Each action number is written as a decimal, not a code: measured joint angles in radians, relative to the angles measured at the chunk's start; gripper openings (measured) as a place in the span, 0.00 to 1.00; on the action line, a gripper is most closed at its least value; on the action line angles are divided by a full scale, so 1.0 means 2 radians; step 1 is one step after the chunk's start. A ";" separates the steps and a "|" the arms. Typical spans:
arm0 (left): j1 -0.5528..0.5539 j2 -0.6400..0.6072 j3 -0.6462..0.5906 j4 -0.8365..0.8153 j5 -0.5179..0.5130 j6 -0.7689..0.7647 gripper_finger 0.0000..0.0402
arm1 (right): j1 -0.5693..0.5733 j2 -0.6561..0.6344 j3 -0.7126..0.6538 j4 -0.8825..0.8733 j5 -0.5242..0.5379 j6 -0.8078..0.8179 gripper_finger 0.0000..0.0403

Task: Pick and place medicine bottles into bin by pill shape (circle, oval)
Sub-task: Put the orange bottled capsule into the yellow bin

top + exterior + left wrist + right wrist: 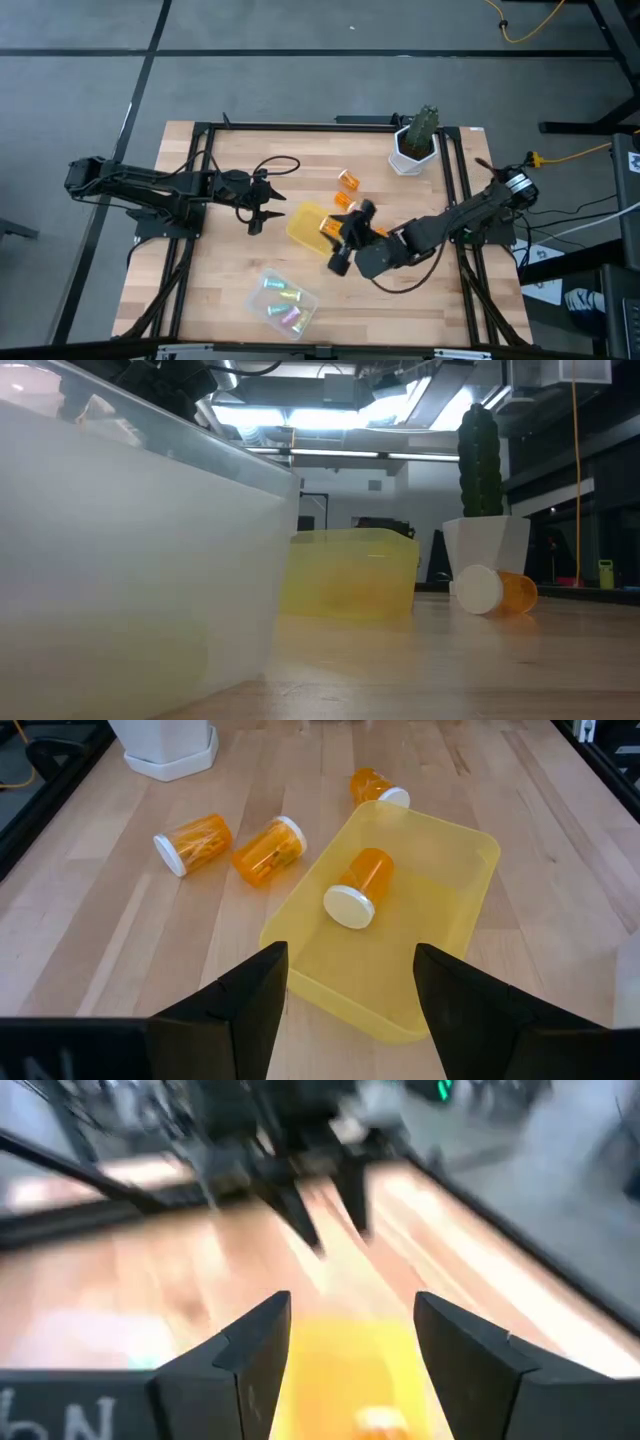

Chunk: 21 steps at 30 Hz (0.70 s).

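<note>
A yellow bin (305, 225) sits mid-table with one orange bottle with a white cap (358, 887) lying on its side on the bin's floor. Three more orange bottles lie on their sides on the table beyond it (195, 842), (270, 850), (378, 790). A clear bin (280, 300) near the front edge holds pastel vials (283, 295). My left gripper (350, 990) is open and empty, just left of the yellow bin (400, 950). My right gripper (350, 1350) is open and empty above the yellow bin's right part; this view is blurred.
A white plant pot with a cactus (413, 148) stands at the far right of the table. In the low view the clear bin's wall (130, 560) fills the left, with the yellow bin (350, 575) and one lying bottle (495, 590) beyond. Bare wood lies at front right.
</note>
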 joint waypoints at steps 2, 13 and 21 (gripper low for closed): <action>0.000 0.000 0.000 0.000 0.000 0.000 0.53 | 0.000 -0.006 0.000 -0.076 -0.001 0.052 0.52; 0.000 0.000 0.000 0.000 0.000 0.000 0.53 | 0.000 -0.011 -0.029 -0.282 -0.010 0.300 0.50; 0.000 0.000 0.000 0.000 0.000 0.000 0.53 | -0.002 -0.011 -0.075 -0.315 -0.094 0.342 0.50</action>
